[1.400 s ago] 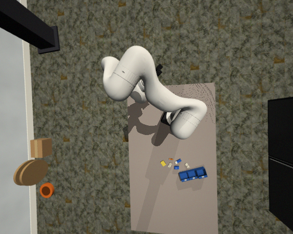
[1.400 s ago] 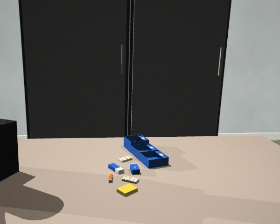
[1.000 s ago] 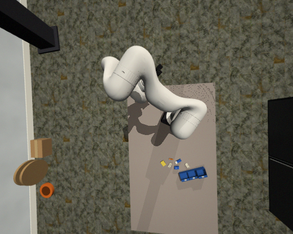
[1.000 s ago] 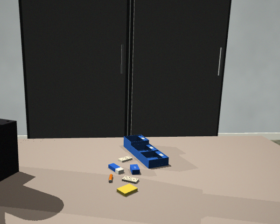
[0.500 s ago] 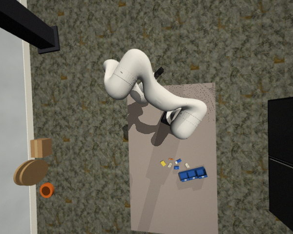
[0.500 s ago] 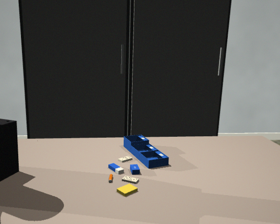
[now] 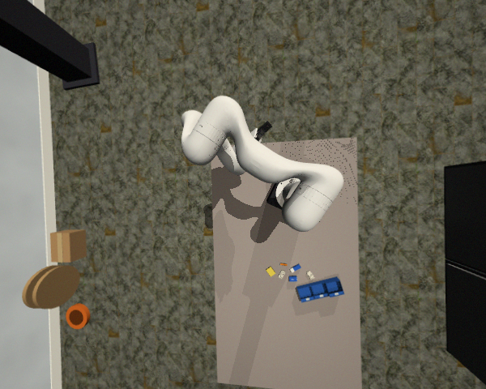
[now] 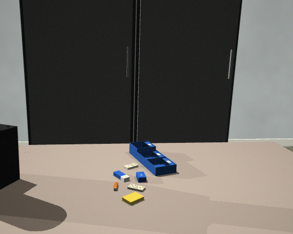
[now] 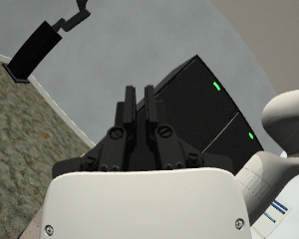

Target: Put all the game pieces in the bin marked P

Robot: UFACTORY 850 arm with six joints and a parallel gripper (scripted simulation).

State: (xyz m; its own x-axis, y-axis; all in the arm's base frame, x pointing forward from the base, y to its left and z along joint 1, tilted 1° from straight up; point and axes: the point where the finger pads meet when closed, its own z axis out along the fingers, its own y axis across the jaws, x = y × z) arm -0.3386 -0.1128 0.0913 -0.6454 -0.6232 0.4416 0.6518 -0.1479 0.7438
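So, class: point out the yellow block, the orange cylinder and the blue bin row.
yellow block (image 8: 133,198): exterior view, its top face.
orange cylinder (image 8: 115,185): exterior view, its orange body.
blue bin row (image 8: 144,161): exterior view, its long side wall.

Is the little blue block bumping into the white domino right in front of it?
Apart. In the exterior view, a strip of bare table shows between the blue block and the nearer white domino; their edges do not meet.
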